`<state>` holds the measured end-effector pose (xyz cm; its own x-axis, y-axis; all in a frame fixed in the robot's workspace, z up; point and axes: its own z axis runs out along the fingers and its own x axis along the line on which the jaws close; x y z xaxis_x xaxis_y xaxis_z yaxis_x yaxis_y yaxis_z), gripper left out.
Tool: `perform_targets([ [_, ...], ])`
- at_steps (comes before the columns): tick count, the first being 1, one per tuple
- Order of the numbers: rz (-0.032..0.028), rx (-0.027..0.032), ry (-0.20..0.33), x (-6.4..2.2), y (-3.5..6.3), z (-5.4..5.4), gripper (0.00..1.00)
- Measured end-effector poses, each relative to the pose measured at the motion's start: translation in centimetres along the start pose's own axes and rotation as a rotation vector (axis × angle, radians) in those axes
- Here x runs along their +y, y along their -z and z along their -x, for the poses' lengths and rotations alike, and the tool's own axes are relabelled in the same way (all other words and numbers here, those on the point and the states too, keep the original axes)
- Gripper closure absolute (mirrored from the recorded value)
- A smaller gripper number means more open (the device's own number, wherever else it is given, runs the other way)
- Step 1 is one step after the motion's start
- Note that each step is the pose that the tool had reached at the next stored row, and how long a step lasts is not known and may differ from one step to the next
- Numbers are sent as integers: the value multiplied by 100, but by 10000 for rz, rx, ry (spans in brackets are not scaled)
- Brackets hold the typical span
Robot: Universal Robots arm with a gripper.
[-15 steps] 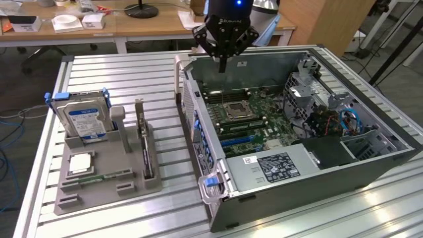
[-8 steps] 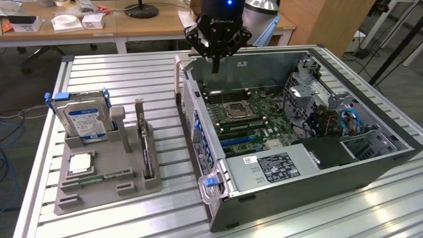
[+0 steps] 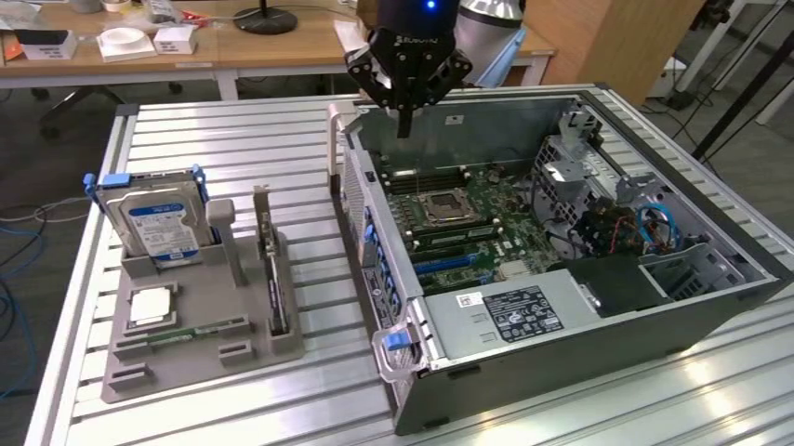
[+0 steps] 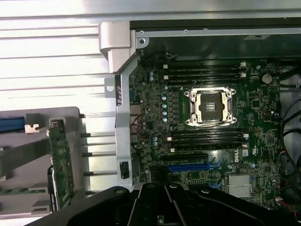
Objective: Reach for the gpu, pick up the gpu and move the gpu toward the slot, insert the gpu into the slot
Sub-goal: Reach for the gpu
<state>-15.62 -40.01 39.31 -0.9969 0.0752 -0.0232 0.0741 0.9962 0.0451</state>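
Note:
The gpu, a thin dark card with a silver end bracket, stands on edge in the grey holder at the exterior view's left. In the wrist view the gpu shows as a green board edge in that holder. My gripper hangs above the inside of the open computer case, well away from the gpu, its fingers shut together on nothing. The blue slot lies on the motherboard below the processor socket, and the wrist view shows the same slot.
A blue-labelled hard drive stands upright in the holder, with a memory stick lying flat near its front. The case's silver side wall rises between the holder and the motherboard. Desks with clutter stand behind the slatted table.

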Motion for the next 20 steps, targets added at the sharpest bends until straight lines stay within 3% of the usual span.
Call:
perform_targets([
  [20,0,0,-2,-72,1,-256,89],
])
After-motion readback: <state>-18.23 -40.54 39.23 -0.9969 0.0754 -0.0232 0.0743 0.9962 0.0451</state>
